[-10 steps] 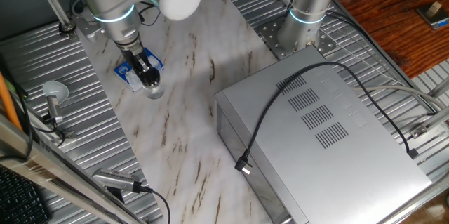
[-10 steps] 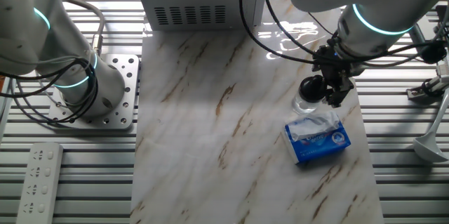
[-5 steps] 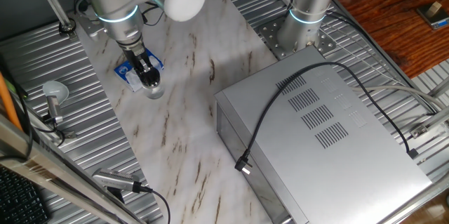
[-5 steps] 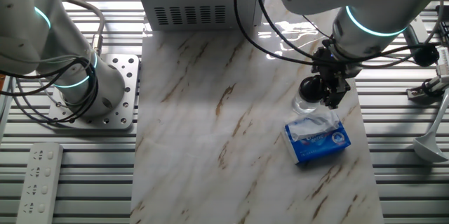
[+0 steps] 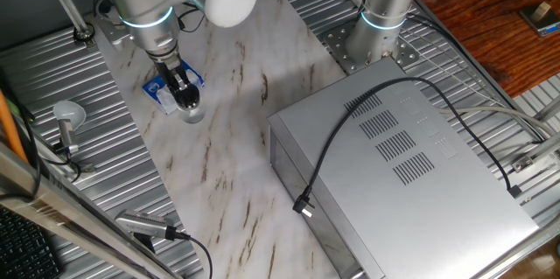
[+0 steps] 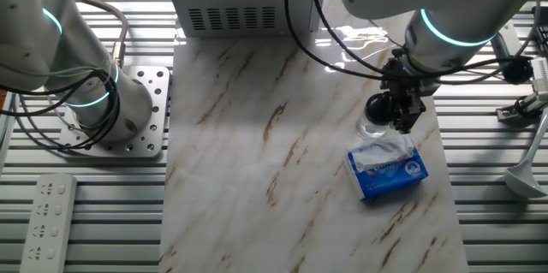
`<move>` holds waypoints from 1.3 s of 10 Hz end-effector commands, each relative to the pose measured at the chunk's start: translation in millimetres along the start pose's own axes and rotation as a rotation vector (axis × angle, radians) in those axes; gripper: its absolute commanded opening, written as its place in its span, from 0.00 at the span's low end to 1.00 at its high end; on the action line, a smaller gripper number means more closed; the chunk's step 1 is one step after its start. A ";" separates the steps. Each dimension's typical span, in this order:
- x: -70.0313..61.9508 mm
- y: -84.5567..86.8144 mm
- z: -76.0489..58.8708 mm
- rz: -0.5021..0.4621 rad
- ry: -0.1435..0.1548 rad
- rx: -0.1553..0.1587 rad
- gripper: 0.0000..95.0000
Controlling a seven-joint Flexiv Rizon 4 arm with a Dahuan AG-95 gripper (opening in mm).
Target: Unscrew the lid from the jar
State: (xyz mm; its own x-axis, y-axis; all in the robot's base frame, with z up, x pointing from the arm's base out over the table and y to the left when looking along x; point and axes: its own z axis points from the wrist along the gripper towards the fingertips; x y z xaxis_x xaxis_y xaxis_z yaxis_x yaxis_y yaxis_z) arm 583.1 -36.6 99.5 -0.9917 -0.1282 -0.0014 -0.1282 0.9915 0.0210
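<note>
Black lid [image 6: 379,106] atop upright clear jar [image 6: 372,127]

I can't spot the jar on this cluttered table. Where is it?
In the other fixed view the jar stands at the marble's right side, under the pincer, just above the blue packet.

Blue packet [image 6: 387,171] crowds the jar [image 6: 371,127] — marble beyond lies open.

Setting: robotics laboratory bench. Evidence: marble-patterned work board [image 6: 257,162] laid over ribbed aluminium decking [image 5: 61,78]; one robot arm base, bolted to a perforated steel plate [image 6: 128,115] and ringed with a cyan light; vented grey metal equipment box [image 5: 411,165] with a black cable [image 5: 328,152] draped across it; power strip [image 6: 47,213] at the bench edge.
</note>
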 end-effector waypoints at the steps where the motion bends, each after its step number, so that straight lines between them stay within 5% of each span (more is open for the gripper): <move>1: -0.7 -0.2 0.6 -0.008 0.000 0.003 0.80; 5: -0.6 -0.2 0.9 -0.015 -0.002 0.012 0.80; 6: -0.6 -0.2 1.0 -0.015 -0.002 0.012 0.60; 13: -0.6 -0.3 1.0 -0.043 -0.007 -0.002 0.60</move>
State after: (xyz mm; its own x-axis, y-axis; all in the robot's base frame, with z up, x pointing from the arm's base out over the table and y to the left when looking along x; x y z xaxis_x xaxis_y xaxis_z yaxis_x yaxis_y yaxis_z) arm 583.5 -36.6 99.0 -0.9861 -0.1658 -0.0091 -0.1660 0.9859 0.0221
